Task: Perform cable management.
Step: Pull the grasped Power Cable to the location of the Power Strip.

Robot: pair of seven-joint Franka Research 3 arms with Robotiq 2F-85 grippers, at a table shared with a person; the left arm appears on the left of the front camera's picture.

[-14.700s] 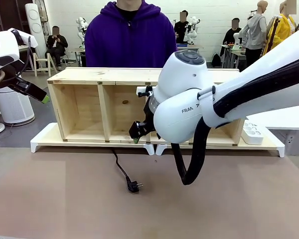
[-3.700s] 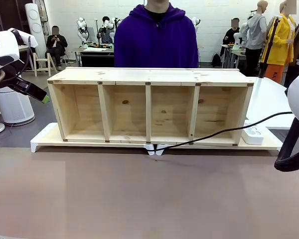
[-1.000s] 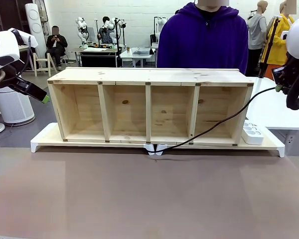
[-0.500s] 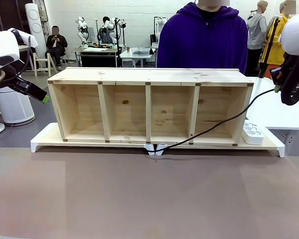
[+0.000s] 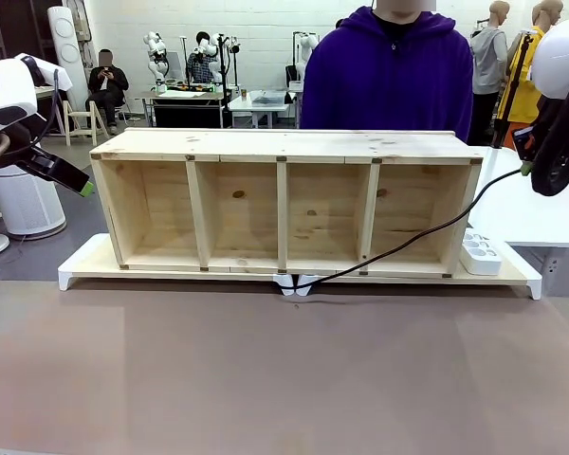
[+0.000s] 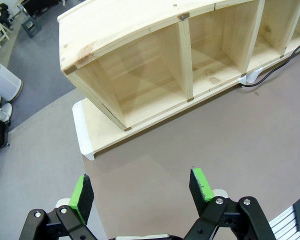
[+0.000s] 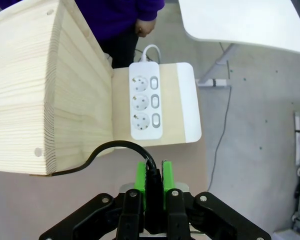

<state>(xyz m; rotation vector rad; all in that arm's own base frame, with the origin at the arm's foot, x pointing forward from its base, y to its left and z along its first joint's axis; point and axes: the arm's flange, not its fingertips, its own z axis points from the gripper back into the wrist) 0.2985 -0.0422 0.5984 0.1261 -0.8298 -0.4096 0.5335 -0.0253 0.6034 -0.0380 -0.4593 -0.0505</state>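
Note:
The cable (image 5: 412, 239) is a thin black cord. It runs from under the middle of the wooden shelf (image 5: 286, 144) up across the rightmost compartment to my right gripper (image 5: 524, 163), high at the right edge. In the right wrist view my right gripper (image 7: 153, 181) is shut on the cable's black plug end (image 7: 152, 176), above the shelf's end wall (image 7: 50, 95) and the white power strip (image 7: 145, 107). My left gripper (image 6: 141, 189) stands open and holds nothing, above the table left of the shelf; in the front view the left gripper (image 5: 76, 183) hangs at the far left.
The shelf stands on pale wooden base boards (image 5: 85, 263) with white ends. A person in a purple hoodie (image 5: 391, 76) stands behind it, right of the middle. The power strip (image 5: 481, 253) lies on the board at the shelf's right end. A white table (image 5: 526, 204) stands beyond it.
My right arm pulled the plug off the table, out to the right and up, and is now still. The person stepped to the right. The left arm stays still.

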